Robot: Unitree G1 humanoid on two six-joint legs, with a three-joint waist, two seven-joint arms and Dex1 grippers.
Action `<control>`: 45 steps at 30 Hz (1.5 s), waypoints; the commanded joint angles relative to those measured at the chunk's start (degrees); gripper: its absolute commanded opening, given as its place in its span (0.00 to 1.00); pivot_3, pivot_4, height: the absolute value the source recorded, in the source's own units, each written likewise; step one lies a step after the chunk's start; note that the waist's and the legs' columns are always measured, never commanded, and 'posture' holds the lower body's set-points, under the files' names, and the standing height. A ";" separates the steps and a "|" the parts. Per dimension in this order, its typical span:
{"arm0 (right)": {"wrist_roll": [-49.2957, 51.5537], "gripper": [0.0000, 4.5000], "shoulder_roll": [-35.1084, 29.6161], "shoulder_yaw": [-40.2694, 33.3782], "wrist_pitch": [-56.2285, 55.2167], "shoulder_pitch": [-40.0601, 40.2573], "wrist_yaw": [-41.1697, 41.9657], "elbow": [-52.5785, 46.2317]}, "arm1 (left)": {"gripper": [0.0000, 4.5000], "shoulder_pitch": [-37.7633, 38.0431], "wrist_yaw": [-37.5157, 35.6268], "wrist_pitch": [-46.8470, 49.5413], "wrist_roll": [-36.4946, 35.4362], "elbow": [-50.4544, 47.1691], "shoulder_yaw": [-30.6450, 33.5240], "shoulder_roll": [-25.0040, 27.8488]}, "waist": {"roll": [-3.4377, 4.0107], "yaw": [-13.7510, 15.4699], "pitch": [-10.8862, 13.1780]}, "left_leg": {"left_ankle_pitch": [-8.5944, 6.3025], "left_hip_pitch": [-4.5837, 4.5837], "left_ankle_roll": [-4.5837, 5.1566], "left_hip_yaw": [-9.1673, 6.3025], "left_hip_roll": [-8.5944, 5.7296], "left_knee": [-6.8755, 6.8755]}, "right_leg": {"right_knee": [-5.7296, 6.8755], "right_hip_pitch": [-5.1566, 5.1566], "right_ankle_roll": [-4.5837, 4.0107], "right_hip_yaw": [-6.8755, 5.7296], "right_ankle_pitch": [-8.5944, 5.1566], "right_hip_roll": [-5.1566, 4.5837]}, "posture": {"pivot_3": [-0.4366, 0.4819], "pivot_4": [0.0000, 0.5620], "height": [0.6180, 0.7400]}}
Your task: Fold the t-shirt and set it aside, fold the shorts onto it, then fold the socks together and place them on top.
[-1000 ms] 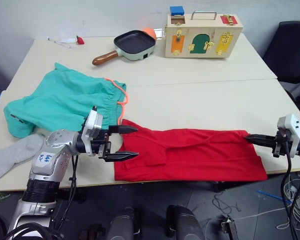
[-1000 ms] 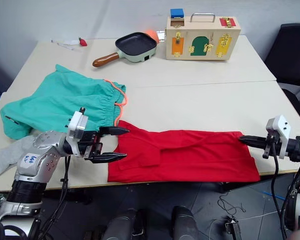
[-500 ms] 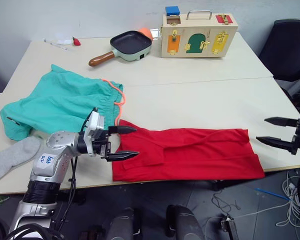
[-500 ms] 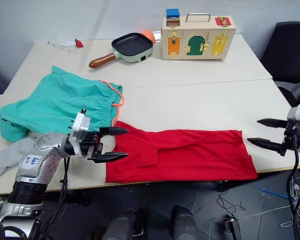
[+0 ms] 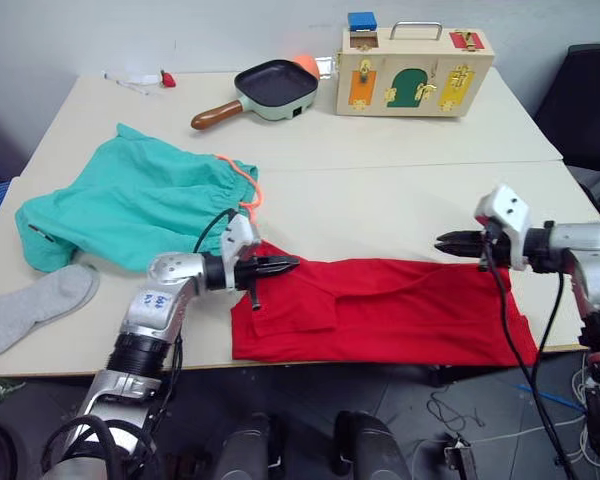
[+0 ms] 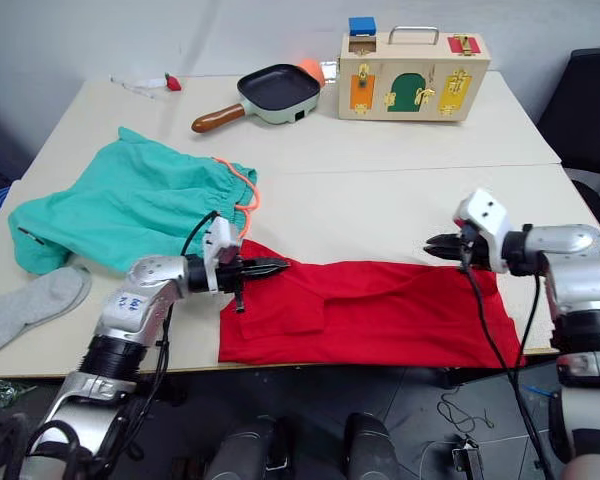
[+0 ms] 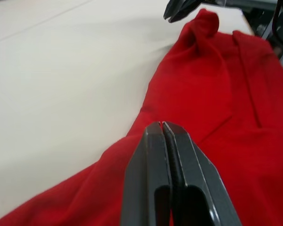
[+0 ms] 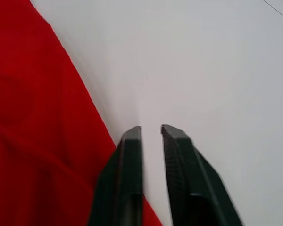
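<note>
T-shirt (image 5: 380, 310), folding: left gripper (image 5: 285, 265) pinched shut over cloth; right gripper (image 5: 448, 243) slightly apart. Lift both corners evenly.

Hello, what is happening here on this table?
A two-armed robot is folding a red t-shirt lying at the table's near edge. Its left pincer is shut at one end of the shirt; its right pincer, slightly open, is at the other end. Teal shorts and a grey sock wait untouched.

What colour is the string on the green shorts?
Orange. The drawstring loops out of the waistband of the shorts, clearest in the left eye view.
</note>
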 commanded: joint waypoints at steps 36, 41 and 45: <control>18.50 0.01 -5.45 -21.10 7.13 27.51 4.76 -24.43 | 0.00 1.31 -1.38 -2.16 -1.15 -1.28 1.97 -1.28 | -0.07 0.23 -0.03 | -0.02 0.08 -0.02 -0.08 0.07 0.00 | -0.08 0.12 -0.02 -0.08 0.02 -0.02 | 0.48 0.27 1.00; 12.88 0.01 8.10 -15.04 -0.19 27.78 -7.98 -28.04 | 0.00 2.39 1.54 0.61 -0.40 -3.39 0.89 -2.07 | -0.10 0.38 -0.05 | -0.02 0.07 -0.02 -0.08 0.04 -0.01 | -0.06 0.11 -0.02 -0.08 0.02 -0.03 | 0.48 0.27 1.00; 8.84 0.01 14.42 -11.87 -8.69 30.02 -12.55 -26.46 | 0.00 3.29 7.34 3.46 1.22 -3.53 1.32 -3.27 | -0.09 0.53 -0.05 | -0.01 0.02 0.00 -0.07 0.01 -0.01 | -0.04 0.08 -0.02 -0.08 0.02 -0.02 | 0.48 0.27 1.00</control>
